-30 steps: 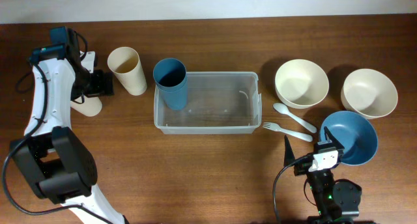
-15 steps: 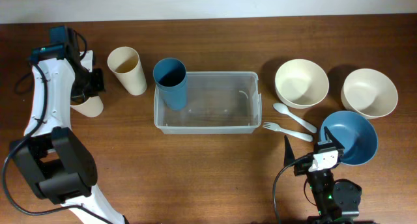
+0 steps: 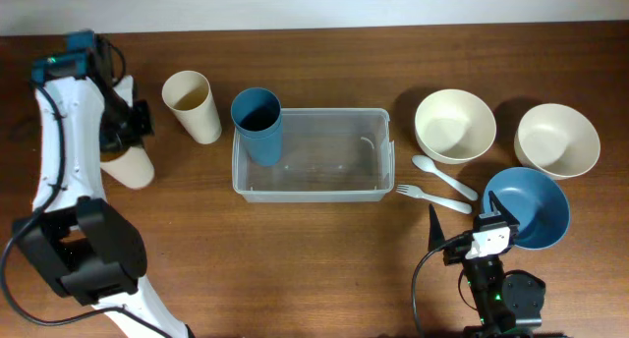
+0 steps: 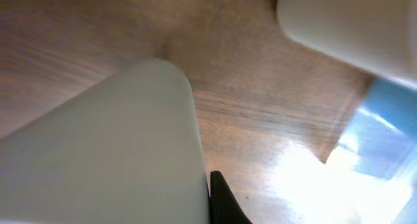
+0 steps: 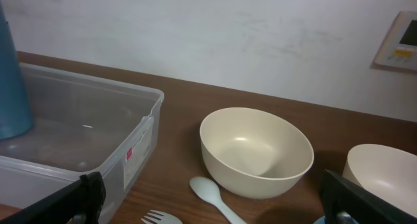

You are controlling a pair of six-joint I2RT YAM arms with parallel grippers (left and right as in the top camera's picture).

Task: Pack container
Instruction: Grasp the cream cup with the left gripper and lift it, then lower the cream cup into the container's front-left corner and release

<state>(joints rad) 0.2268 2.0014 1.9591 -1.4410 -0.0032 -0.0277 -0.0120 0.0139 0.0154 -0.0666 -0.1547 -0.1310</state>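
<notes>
Far left | my left gripper (image 3: 131, 141) clamps tilted cup (image 3: 131, 167), likely bound for container (image 3: 310, 192) | right gripper (image 5: 208, 195) spread, idle.

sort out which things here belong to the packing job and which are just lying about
In the job:
container
blue cup, standing in its left end
tilted cream cup, at the left gripper

Lying about for now, probably to be packed later:
upright cream cup
near cream bowl
far-right cream bowl
blue bowl
spoon
fork
</notes>
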